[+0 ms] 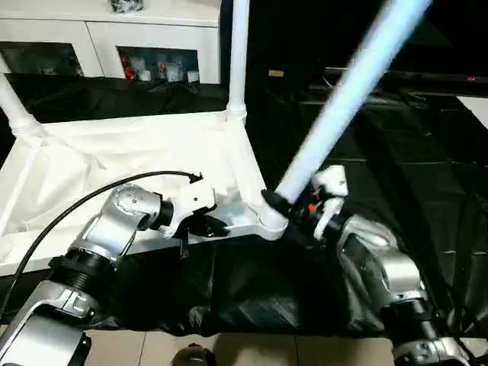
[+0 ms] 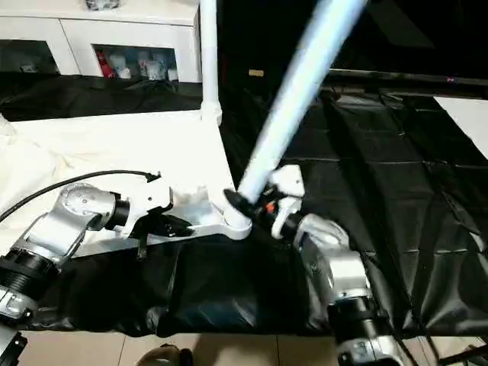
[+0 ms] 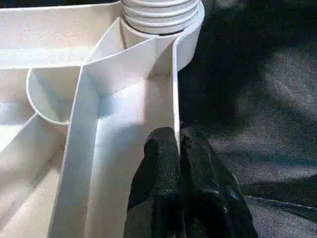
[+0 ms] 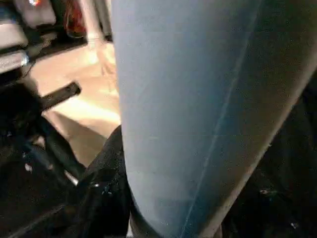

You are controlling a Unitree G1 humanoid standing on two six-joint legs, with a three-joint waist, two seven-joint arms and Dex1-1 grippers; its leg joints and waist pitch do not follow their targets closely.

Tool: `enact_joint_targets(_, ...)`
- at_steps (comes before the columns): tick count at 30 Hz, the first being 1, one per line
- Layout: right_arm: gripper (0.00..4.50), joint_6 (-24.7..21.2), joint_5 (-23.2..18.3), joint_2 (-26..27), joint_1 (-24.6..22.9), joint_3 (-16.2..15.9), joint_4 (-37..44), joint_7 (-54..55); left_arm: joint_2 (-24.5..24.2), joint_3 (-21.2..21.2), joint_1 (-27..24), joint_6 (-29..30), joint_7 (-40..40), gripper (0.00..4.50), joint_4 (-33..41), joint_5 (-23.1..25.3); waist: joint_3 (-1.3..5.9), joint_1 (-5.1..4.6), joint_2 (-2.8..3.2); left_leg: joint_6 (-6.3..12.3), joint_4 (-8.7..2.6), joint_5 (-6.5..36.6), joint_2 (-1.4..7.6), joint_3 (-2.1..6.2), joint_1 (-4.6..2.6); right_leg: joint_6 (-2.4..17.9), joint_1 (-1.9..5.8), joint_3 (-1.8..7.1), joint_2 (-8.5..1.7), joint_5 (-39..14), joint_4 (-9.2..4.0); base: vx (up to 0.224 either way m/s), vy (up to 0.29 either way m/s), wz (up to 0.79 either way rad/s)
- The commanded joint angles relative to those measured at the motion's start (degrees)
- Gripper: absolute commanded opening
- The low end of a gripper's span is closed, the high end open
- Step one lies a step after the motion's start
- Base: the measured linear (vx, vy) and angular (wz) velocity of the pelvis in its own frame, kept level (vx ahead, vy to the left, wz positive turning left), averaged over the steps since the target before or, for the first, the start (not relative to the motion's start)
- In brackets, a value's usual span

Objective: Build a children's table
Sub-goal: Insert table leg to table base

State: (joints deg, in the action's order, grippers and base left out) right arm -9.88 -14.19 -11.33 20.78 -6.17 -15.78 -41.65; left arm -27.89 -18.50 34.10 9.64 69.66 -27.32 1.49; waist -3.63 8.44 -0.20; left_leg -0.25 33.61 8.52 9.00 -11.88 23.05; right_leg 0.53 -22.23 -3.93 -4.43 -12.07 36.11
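- Left hand (image 1: 204, 226) is clamped on the near rim of the upturned white tabletop (image 1: 114, 160) lying on the black desk (image 1: 396, 152); if it slips, the top could shift
- Right hand (image 1: 284, 204) grips a leaning leg (image 1: 343, 103) at the corner socket (image 1: 268, 223) just beside the left hand; that tilt could jam the leg

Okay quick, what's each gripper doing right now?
Left gripper: shut on the tabletop rim.
Right gripper: shut on a tilted table leg at the corner socket.

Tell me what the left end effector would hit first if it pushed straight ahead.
The left end effector, clamped on the tabletop's rim, points along that rim. Going on, it would probably first meet the corner socket holding the threaded leg end.
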Motion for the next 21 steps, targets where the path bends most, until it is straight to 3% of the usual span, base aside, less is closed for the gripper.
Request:
enact_joint_targets(1, 1.89, -1.2, 2.8, -1.4, -1.1, -1.0, -0.9, 0.5, -0.2, 0.7, 3.1, -1.4, -0.3, 0.00, 1.0, 0.2, 4.05, -0.33, 0.75, -4.58, -4.64, 21.1, 5.01, 2.90, -2.74, 11.1, 1.19, 3.50, -5.98, -12.2, -4.81, 0.000, 0.000, 0.00)
enact_joint_targets(12, 1.89, -2.1, 4.0, -2.5, 1.6, -4.5, -3.6, -3.6, -0.2, 0.7, 3.2, -1.5, -0.6, 0.00, 0.5, 0.2, 4.08, -0.37, 0.35, -3.42, -4.50, 19.7, 5.06, 2.88, -2.60, 11.4, 1.28, 3.48, -5.98, -12.1, -4.75, 0.000, 0.000, 0.00)
enact_joint_targets(21, 1.89, 1.8, 2.0, -2.9, 4.6, -4.7, -10.8, -12.0, -0.4, 0.3, 3.9, -2.9, 1.6, 0.00, -0.7, -0.3, 4.25, -0.35, 0.49, -2.91, -4.31, 19.1, 5.04, 2.80, -2.54, 12.4, 1.48, 3.36, -5.89, -10.1, -4.57, 0.000, 0.000, 0.00)
